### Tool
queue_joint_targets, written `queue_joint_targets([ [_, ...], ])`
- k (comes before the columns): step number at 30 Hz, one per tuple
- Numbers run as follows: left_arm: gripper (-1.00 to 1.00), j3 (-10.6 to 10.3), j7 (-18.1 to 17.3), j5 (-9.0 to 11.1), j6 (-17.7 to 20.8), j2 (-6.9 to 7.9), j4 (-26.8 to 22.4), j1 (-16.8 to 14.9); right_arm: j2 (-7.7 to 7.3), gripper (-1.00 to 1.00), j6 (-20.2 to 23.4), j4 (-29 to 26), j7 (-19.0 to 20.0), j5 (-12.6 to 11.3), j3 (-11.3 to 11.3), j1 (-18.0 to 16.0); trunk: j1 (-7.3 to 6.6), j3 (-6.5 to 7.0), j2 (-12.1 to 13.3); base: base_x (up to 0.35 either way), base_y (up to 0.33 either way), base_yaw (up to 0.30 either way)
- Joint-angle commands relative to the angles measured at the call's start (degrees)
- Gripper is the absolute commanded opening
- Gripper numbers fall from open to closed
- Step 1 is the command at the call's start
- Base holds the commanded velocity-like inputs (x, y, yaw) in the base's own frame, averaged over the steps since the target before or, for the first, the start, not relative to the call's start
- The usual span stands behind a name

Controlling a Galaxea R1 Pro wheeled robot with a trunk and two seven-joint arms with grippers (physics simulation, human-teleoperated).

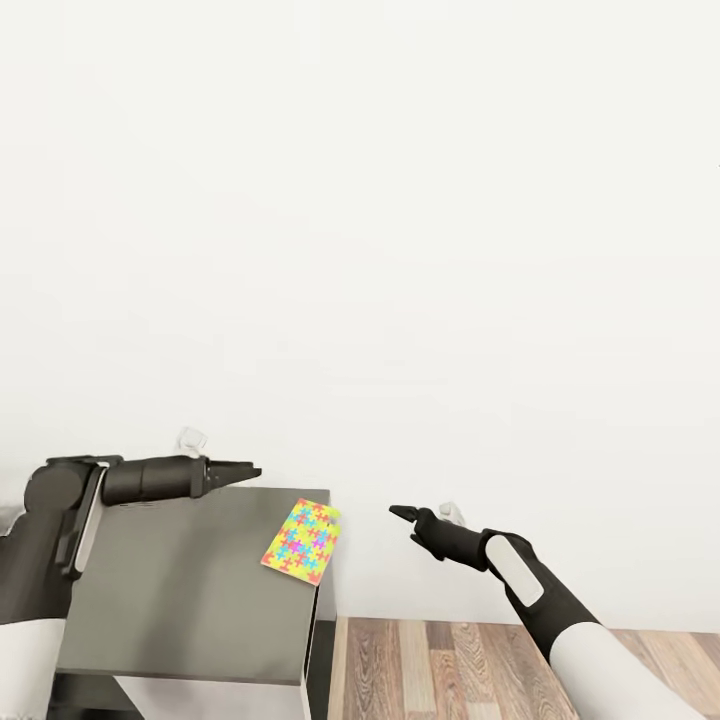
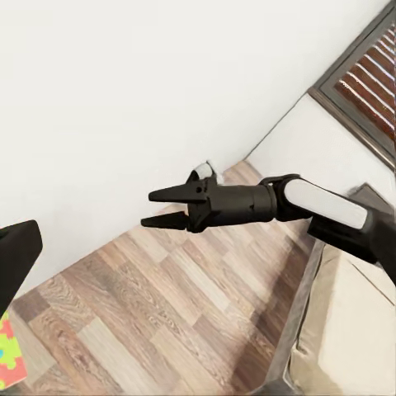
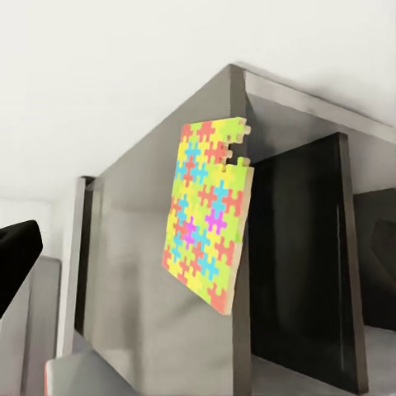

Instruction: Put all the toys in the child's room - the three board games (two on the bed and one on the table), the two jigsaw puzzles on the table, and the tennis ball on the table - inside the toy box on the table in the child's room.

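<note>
The head view faces a bare white wall [image 1: 360, 200]. Low on the left stands a dark grey cabinet [image 1: 180, 590], and a strip of wooden floor [image 1: 440, 670] runs along the near right.

A jigsaw puzzle [image 1: 302, 541] of bright yellow, pink, green and blue pieces lies flat on the cabinet top at its far right corner, its right edge reaching just past the cabinet's edge. Nothing touches it. In the right wrist view the same puzzle [image 3: 208, 216] shows at the top's corner, with a dark open compartment of the cabinet [image 3: 124, 272] beside it.

The left gripper [image 1: 245, 470] hangs over the far edge of the cabinet top, pointing right, well apart from the puzzle; whether its fingers are parted cannot be told.

The right gripper [image 1: 404, 513] hovers in free air to the right of the cabinet, above the floor, pointing left toward the puzzle. The left wrist view shows it [image 2: 157, 208] with its two fingers spread apart and holding nothing.
</note>
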Motion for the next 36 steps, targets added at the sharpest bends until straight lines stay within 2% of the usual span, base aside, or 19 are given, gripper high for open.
queue_joint_targets([
  [1,1.00,0.0,-0.6,-0.6,0.6,0.27,-0.1,-0.2,-0.05,1.00,0.0,0.0,0.1,0.0,0.2,0.0,0.01,-0.08,-0.1,0.000,0.000,0.000],
  [4,1.00,-0.1,-1.0,-0.6,0.6,1.25,-0.2,-0.5,-0.02,1.00,-0.1,0.1,-0.4,0.1,0.1,-0.1,0.01,-0.08,-0.1,0.000,0.000,0.000],
  [7,1.00,0.0,-2.4,-0.6,0.6,2.11,-0.5,-0.6,-0.01,1.00,-0.1,0.1,-1.3,0.1,0.1,-0.1,0.67,-0.61,-1.3,0.000,0.000,0.000],
  [9,1.00,0.0,-3.9,-0.7,0.6,3.31,-0.6,-0.6,0.01,1.00,0.0,0.1,-2.0,0.2,0.1,-0.2,1.10,-0.97,-2.1,0.000,0.000,0.000],
  [13,1.00,0.1,-3.9,-0.8,0.6,3.97,-0.6,-0.7,0.06,1.00,0.1,0.1,-3.0,0.3,0.2,-0.3,1.98,-1.69,-3.7,0.000,0.000,0.000],
  [19,1.00,-0.1,-3.9,-0.4,0.6,3.88,-0.6,-0.7,0.23,1.00,0.4,0.1,-5.1,0.4,0.2,-0.3,3.30,-2.77,-6.1,0.000,0.000,0.000],
  [27,1.00,-0.2,-3.9,-0.2,0.6,2.38,-0.4,-0.7,2.41,1.00,0.4,0.1,-5.4,0.5,0.5,-0.8,5.06,-4.21,-9.3,0.000,0.000,0.000],
  [33,1.00,-0.1,-3.9,-0.2,0.6,2.17,-0.4,-0.7,2.46,1.00,0.4,0.1,-4.5,0.4,0.6,-1.0,6.38,-5.28,-11.7,0.000,0.000,0.000],
  [36,1.00,-0.1,-3.9,-0.1,0.6,2.15,-0.4,-0.7,1.99,1.00,0.4,0.0,-2.1,0.1,0.3,-1.0,7.03,-5.82,-12.9,0.000,0.000,0.000],
])
